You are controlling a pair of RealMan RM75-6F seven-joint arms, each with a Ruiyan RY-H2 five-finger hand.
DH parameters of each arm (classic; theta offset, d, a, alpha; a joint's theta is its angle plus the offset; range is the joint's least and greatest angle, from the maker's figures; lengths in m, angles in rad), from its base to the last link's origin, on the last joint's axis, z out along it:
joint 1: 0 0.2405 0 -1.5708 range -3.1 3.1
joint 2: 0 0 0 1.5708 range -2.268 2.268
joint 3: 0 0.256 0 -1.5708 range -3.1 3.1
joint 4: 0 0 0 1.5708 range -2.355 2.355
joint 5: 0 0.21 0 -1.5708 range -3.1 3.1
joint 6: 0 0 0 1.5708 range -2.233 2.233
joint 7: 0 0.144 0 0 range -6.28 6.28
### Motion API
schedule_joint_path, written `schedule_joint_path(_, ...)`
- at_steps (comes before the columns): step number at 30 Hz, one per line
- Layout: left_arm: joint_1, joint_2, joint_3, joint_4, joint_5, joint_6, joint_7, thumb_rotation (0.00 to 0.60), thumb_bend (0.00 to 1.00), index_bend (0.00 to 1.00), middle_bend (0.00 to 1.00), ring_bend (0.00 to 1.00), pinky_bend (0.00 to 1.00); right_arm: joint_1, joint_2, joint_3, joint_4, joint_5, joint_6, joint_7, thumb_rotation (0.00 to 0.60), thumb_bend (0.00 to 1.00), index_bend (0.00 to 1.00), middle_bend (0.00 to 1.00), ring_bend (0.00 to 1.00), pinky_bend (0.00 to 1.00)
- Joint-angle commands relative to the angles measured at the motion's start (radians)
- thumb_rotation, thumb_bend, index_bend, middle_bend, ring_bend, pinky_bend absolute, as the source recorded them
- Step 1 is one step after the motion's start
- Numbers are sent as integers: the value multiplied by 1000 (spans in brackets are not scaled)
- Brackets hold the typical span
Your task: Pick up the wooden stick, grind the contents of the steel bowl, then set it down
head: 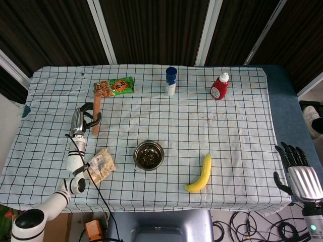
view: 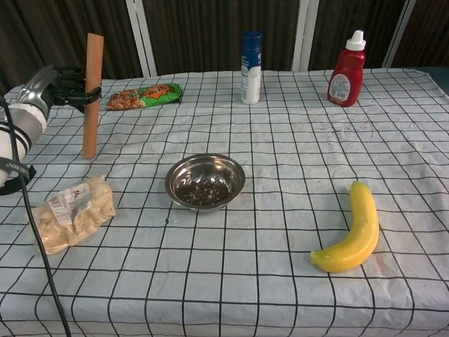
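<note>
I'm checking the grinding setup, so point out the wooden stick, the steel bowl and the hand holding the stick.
wooden stick [view: 90, 119], chest view, lower shaft below the grip.
steel bowl [view: 184, 168], chest view, inner wall at the upper left.
left hand [view: 52, 88], chest view, middle of the hand gripping the stick.

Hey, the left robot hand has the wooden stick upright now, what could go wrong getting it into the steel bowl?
1. The left robot hand grips the wooden stick near mid-length, so pressing down to grind may let it slide or tilt in the fingers.
2. The steel bowl sits loose on the cloth; an off-centre push could tip or scoot it.
3. The snack bag lies close to the arm's path and might get dragged.
</note>
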Motion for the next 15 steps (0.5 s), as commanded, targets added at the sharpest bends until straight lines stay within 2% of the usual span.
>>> schedule_joint_path(1,35,15,21,-23,28,29,-63,600,516,688,616,357,567,0,-1,0,1,1,1,0,600,445,0,0,0,0)
schedule_joint_path(8,95,29,79,-8,93,73,-184,600,579,681,612,330,522,-4,0,-3,2,-7,7,3,600,445,0,0,0,0)
schedule_joint_path(15,127,32,115,18,130,106,-232,600,594,667,607,309,470,-6,-1,-6,4,-13,11,3,600,445,0,0,0,0)
